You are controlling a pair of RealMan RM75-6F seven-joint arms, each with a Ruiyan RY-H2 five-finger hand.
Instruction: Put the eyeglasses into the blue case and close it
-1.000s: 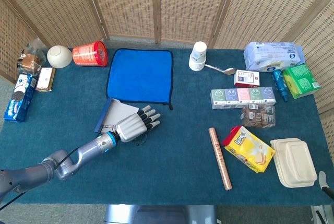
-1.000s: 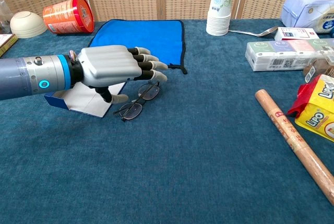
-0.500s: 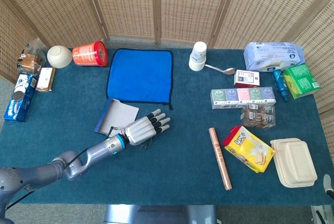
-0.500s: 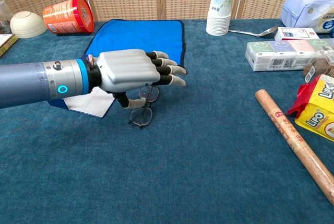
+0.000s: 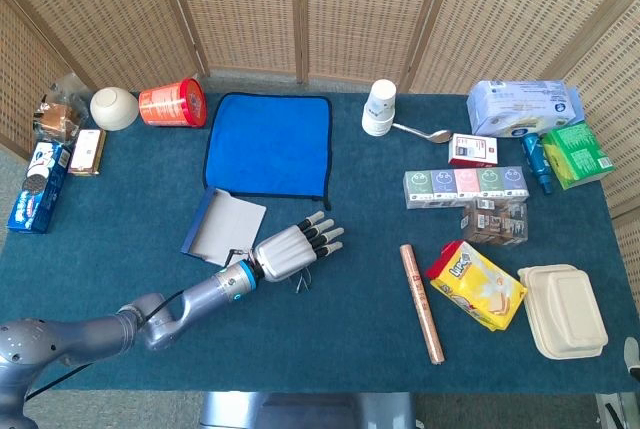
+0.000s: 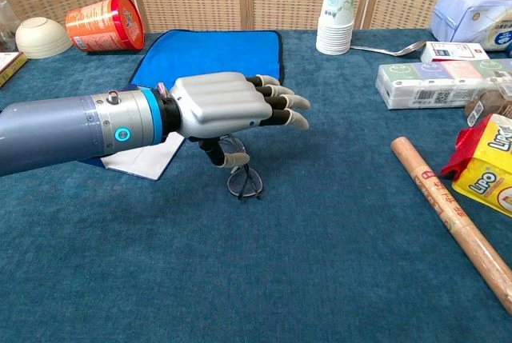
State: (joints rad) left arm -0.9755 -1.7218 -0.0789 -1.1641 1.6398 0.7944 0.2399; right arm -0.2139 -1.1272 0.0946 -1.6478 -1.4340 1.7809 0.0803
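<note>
Head view: counter [image 5: 330, 319] covered in dark teal cloth, backed by woven wicker screen panels [image 5: 300, 9] across the top of the frame.

Left hand [image 5: 296, 247], centre-left of the frame, palm down, fingers stretched toward the right; in the chest view the thumb holds the eyeglasses [image 6: 243, 181] beneath the palm, the frame hanging tilted with its lower lens at or just above the cloth. Right hand: only a fingertip shows, at the right edge of the head view.

Blue case [image 5: 222, 225], open, pale lining showing, just left of the hand and touching the lower edge of the blue cloth [image 5: 269, 143], which lies flat at upper centre.

Upper left: white bowl [image 5: 113, 107], red can [image 5: 172, 103] on its side, snack packets along the left edge.

Upper centre: stack of paper cups [image 5: 379, 107] with a spoon [image 5: 424, 133] just beside it.

Right half: white tissue pack [image 5: 522, 104], green packet [image 5: 576, 154], row of small boxes [image 5: 466, 185], yellow snack bag [image 5: 477, 284], wooden rolling pin [image 5: 421, 301] lying near the bag, white lidded container [image 5: 563, 310] at lower right.
</note>
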